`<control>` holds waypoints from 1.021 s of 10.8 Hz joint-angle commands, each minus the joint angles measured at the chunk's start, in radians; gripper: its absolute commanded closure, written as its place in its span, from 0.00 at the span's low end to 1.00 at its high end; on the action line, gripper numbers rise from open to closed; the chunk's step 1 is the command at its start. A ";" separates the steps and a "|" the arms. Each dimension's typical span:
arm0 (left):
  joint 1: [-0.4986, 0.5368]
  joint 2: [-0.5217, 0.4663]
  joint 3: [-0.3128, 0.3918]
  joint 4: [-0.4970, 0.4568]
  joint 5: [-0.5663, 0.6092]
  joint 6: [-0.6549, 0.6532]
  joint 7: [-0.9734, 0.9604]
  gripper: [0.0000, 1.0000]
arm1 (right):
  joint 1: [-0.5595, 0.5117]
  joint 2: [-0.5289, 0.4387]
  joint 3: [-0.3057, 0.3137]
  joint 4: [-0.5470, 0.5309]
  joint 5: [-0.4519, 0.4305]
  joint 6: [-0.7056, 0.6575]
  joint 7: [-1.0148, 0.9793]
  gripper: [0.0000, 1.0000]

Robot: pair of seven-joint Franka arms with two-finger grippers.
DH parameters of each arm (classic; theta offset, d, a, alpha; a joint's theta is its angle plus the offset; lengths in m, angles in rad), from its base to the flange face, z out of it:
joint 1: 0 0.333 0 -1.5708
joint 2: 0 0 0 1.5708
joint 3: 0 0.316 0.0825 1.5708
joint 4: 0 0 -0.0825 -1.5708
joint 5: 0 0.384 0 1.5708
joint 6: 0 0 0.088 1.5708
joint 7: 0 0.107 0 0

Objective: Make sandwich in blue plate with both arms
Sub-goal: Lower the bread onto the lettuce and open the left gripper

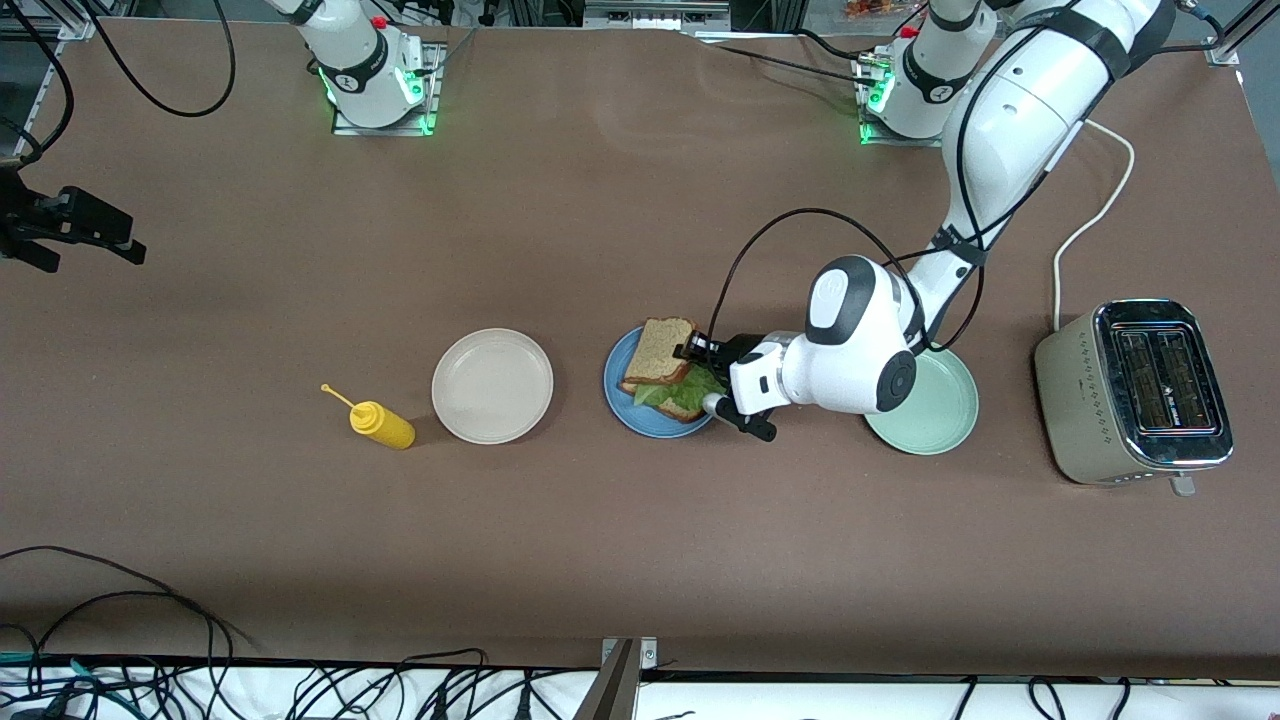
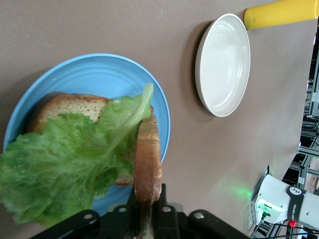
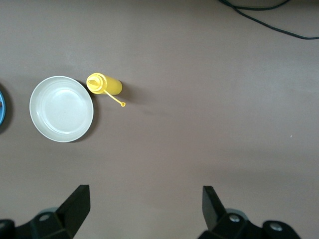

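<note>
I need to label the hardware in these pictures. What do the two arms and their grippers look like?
Both arms are glossy white with black joint bands and green lights at their bases. The left arm carries looping black cables. The left gripper and right gripper are black, each two-fingered.

Brown matte table [image 1: 560,560] fills view — black cables [image 1: 300,690] along near edge, aluminium framing [image 1: 40,60] at corner.
</note>
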 commanded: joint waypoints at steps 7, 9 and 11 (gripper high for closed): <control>0.004 -0.023 0.021 0.105 0.199 -0.004 0.011 0.00 | -0.004 0.013 -0.021 0.046 -0.040 -0.021 -0.008 0.00; 0.016 -0.031 0.024 0.113 0.234 -0.014 0.011 0.00 | -0.001 0.013 -0.021 0.046 -0.051 -0.020 -0.010 0.00; 0.053 -0.072 0.025 0.113 0.301 -0.054 0.011 0.00 | -0.002 0.013 -0.024 0.046 -0.041 -0.020 -0.010 0.00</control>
